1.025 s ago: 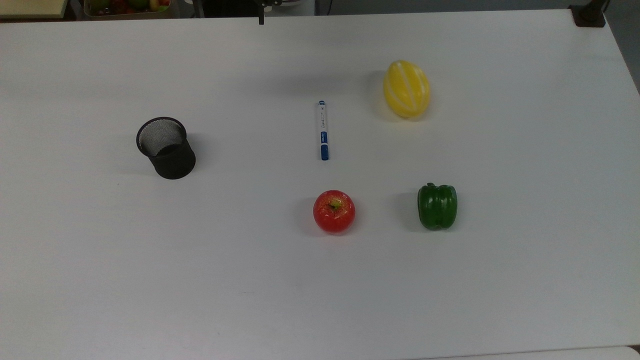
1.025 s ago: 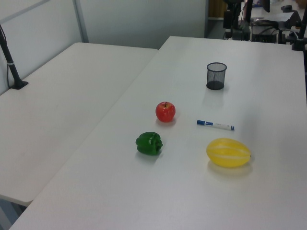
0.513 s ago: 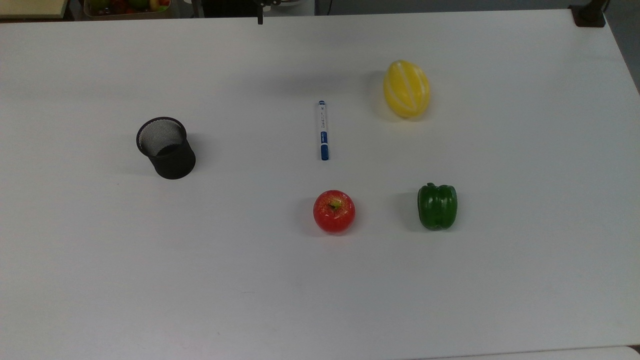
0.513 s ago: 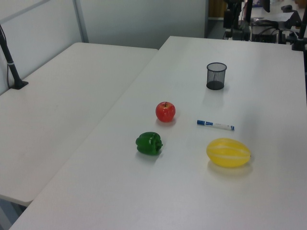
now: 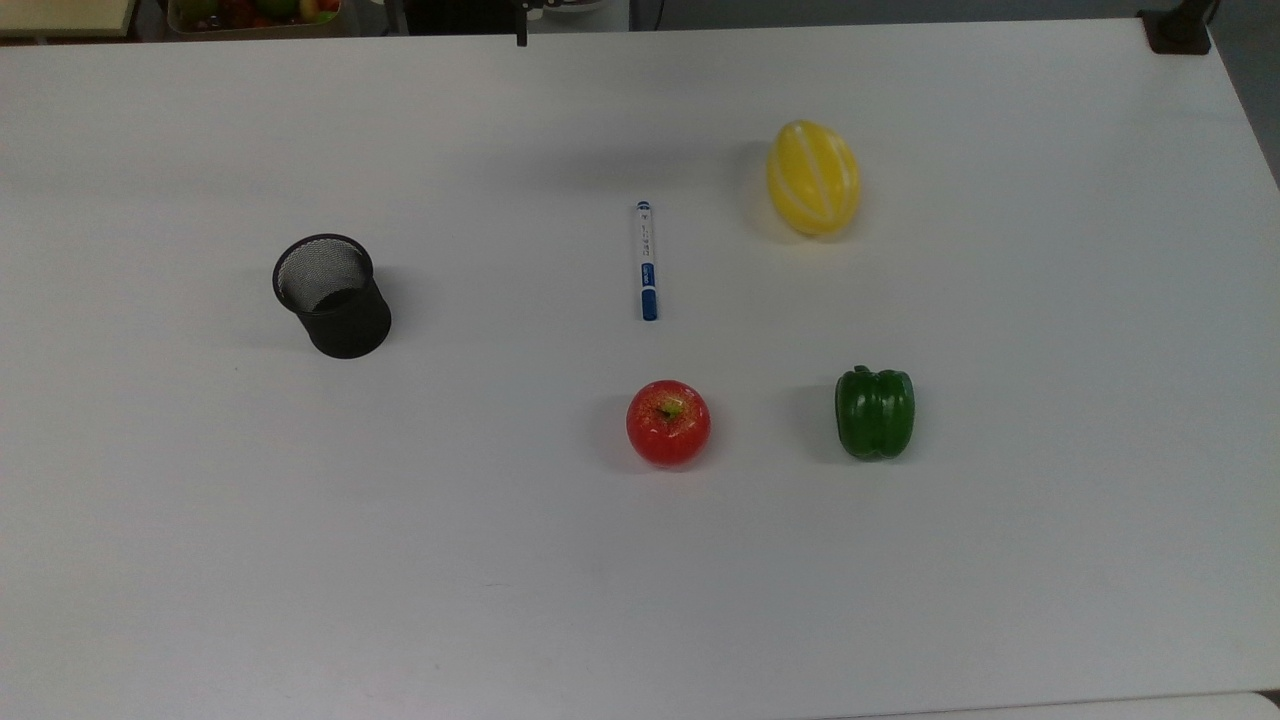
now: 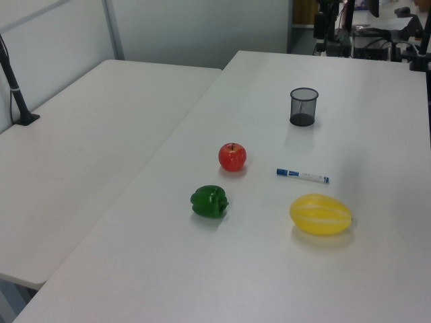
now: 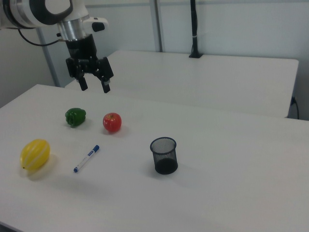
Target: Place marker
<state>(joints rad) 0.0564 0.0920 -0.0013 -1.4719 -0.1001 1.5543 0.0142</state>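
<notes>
Right view: gripper [image 7: 94,87] hung high above the table [image 7: 231,193], jaws spread wide, holding nothing, well apart from everything below. Marker [image 5: 646,260] lay flat on the table, untouched, blue cap end toward the apple [image 5: 668,422] in the top view. It sat between the black mesh cup [image 5: 333,295] on the top view's left and the yellow melon [image 5: 813,177] on the top view's right. Green pepper [image 5: 875,412] sat beside the apple, apart from it.
</notes>
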